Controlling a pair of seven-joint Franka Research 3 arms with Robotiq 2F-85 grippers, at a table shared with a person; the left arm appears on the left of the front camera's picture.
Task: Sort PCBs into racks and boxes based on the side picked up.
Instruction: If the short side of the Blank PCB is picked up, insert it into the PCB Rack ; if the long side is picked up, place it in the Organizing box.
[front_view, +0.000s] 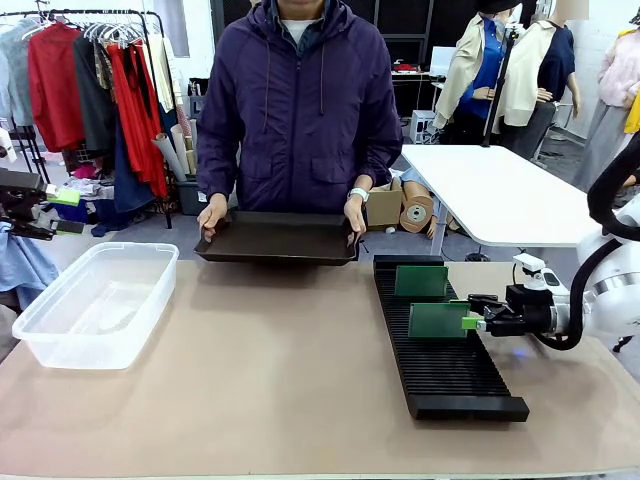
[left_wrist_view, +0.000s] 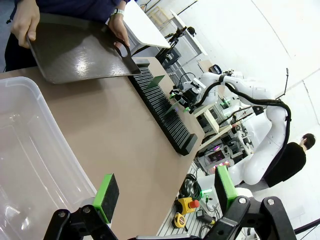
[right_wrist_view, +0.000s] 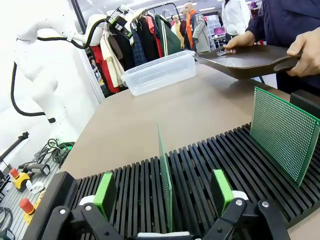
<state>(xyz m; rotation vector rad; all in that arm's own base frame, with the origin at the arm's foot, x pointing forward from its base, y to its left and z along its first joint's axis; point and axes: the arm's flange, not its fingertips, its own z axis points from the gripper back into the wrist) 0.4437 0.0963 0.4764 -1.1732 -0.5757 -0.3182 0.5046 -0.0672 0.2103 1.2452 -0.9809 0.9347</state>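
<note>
Even, bright indoor light falls from overhead, and shadows on the tan tabletop (front_view: 280, 370) stay soft and faint. The shallow dark brown tray (left_wrist_view: 75, 50) carries a pale sheen of glare in the left wrist view. Both wrist views bend straight lines at their edges, and their white backgrounds wash out. The front view is moderately sharp.

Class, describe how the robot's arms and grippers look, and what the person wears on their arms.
The right arm is glossy white with black cables; its right gripper is black with green pads. The left gripper matches. The person's sleeves are dark purple, with a white wristband.
</note>
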